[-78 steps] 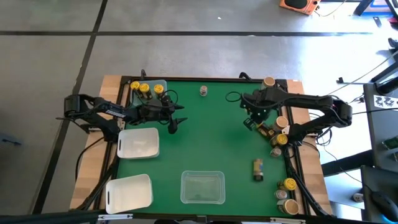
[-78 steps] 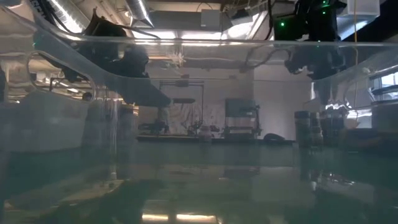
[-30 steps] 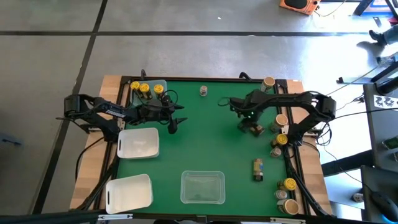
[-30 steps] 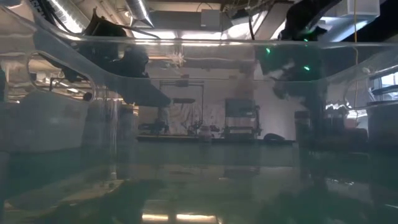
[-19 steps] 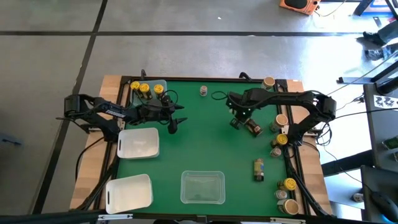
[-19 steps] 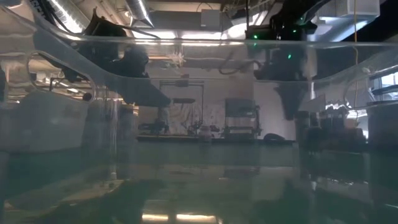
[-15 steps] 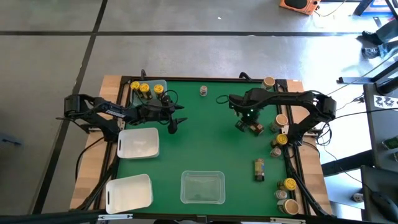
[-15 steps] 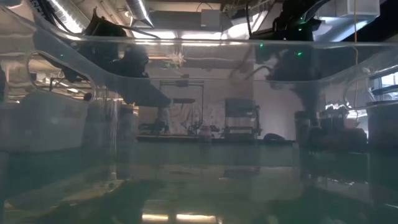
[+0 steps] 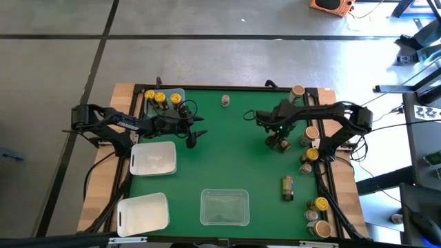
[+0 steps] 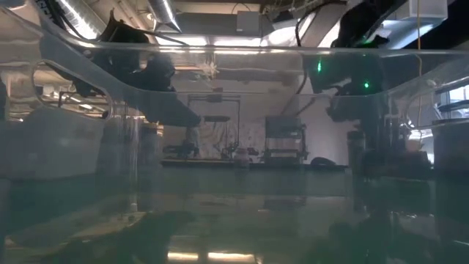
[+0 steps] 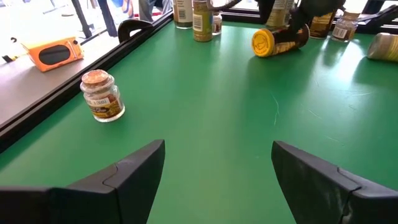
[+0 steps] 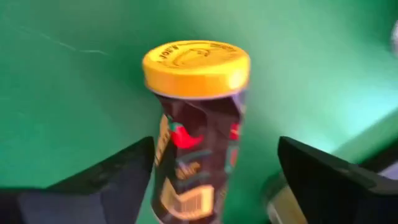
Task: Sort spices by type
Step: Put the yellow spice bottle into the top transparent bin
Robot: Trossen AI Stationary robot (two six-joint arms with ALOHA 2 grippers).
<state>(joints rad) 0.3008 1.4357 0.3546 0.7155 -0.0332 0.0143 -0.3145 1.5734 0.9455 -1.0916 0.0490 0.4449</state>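
Note:
A spice jar with a yellow lid [image 12: 196,67] and a dark label lies on its side on the green mat [image 9: 279,145]. My right gripper [image 12: 217,180] points down over it, open, one finger on either side of the jar's body and apart from it. In the left wrist view the same jar [image 11: 277,41] shows far off under the right arm. My left gripper [image 9: 191,138] waits open near the table's left side, with nothing between its fingers [image 11: 217,168]. A brown-lidded jar [image 11: 102,95] stands upright near the far edge [image 9: 225,101].
A clear tray [image 9: 180,94] at the far left holds yellow-lidded jars [image 9: 160,98]. Two white trays [image 9: 153,158] [image 9: 143,212] lie on the left and a clear tray [image 9: 224,207] near the front. Several jars line the right edge [image 9: 311,153], and one lies flat [image 9: 286,187].
My right gripper has swung a little toward the table's left and come back toward the right, ending over the lying yellow-lidded jar. The jar has stayed on its side but moved a little toward the table's left.

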